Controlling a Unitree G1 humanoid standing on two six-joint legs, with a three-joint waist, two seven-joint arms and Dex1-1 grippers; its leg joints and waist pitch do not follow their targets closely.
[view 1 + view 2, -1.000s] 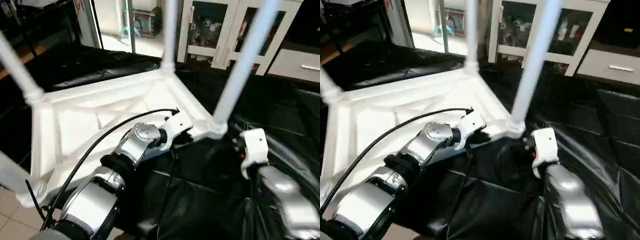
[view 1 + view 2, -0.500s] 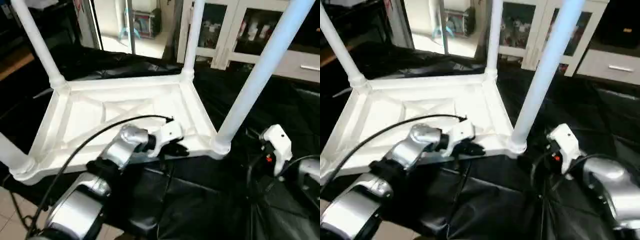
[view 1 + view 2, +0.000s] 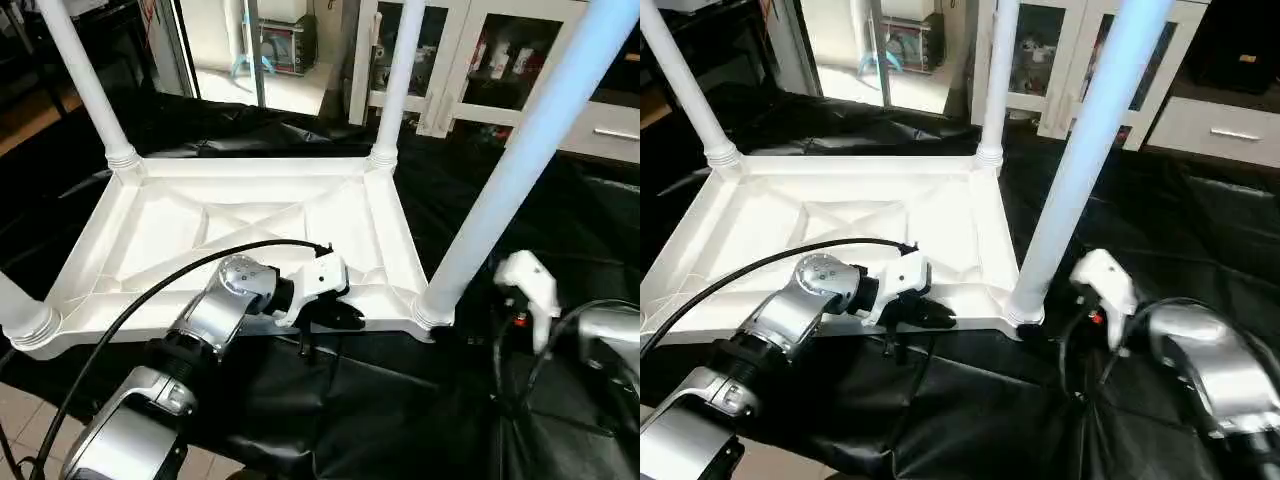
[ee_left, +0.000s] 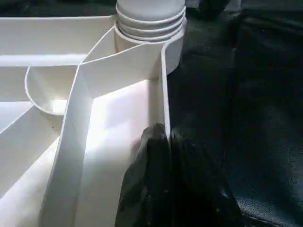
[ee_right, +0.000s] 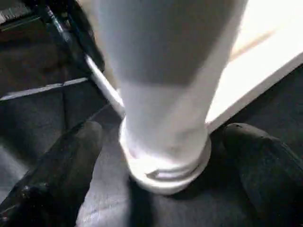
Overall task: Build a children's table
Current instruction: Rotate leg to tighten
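The children's table (image 3: 250, 225) lies upside down on the black sheet (image 3: 400, 420) over the counter, its four legs pointing up. Against the picture a second ago, the top sits squarer and flatter, with its far edge running straight across rather than slanting.

The left end effector (image 3: 335, 312) is clamped on the near rim of the table top, its fingers (image 4: 156, 189) together with the thin wall between them, as it was before.

At the near right corner, the leg (image 3: 500, 190) stands in its socket. The right end effector (image 5: 161, 156) has its fingers wide apart on either side of that leg's base, not touching it; a second ago it sat closer beside the corner.
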